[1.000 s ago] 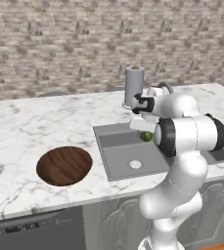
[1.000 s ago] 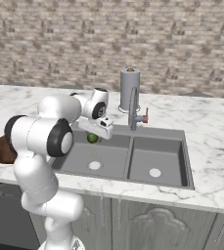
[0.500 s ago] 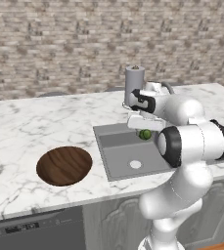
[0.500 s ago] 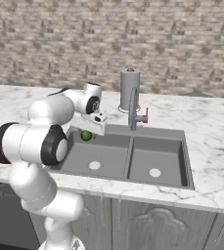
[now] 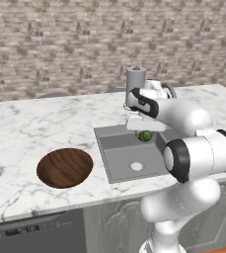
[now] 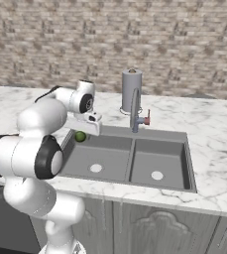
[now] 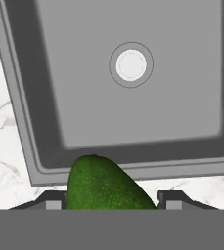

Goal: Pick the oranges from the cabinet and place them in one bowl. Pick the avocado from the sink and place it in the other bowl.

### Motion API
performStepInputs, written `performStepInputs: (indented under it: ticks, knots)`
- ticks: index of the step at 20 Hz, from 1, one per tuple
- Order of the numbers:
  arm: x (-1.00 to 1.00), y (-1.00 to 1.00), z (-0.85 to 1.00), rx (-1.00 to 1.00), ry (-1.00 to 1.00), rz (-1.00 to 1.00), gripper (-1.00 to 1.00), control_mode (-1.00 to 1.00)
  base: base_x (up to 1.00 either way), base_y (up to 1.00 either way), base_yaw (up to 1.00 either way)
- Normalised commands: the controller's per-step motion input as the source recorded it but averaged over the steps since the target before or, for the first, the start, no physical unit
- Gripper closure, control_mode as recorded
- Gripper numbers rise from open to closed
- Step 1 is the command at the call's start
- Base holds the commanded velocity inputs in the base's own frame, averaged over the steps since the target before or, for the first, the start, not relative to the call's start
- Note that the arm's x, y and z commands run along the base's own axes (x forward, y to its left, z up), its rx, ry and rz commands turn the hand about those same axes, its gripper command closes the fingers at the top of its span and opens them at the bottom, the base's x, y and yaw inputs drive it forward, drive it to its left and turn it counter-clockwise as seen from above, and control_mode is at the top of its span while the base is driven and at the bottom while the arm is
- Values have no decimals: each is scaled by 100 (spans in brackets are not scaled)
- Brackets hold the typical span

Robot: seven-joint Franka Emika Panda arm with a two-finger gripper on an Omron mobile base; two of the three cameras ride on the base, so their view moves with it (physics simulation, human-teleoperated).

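The avocado (image 7: 106,183) sits between the two dark fingers (image 7: 55,199) of the gripper (image 5: 144,132), held narrow on it, lifted above the left basin of the sink (image 6: 110,163) near its back left corner. In the hand view its long axis runs from about five o'clock up to eleven, the narrower rounded end pointing toward the basin's rim; the lower part is hidden behind the grey gripper body at the bottom of the view. From the right base view the fruit (image 6: 80,136) shows as a small green ball just under the white hand, at about nine o'clock from the faucet (image 6: 136,111).

Below it the grey basin floor carries a round drain (image 7: 131,64). The sink is a double one, set into a white marble table (image 5: 30,128) with grey veining, backed by a brick wall (image 5: 85,44). Behind the faucet stands a grey cylinder (image 6: 131,91) on the table. The dark brown bowl (image 5: 65,167) rests well apart on the table, at about eight o'clock from the sink in the left base view. Carved grey base cabinets (image 6: 149,223) run beneath.
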Motion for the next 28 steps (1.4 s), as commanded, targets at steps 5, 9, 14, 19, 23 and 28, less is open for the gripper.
performStepInputs:
  ticks: [5,9,14,19,23,28]
  knots:
    - [-27,19,22,0,0,5,100,-100,0,0,0]
    - [-26,19,23,0,-2,4,100,-100,0,0,0]
    - [-26,20,23,0,-5,6,100,-100,0,0,0]
    - [-26,20,19,0,-8,7,100,-100,0,0,0]
    - [-24,20,15,0,-12,7,100,-100,0,0,0]
    - [-12,23,11,0,-9,7,100,-100,0,0,0]
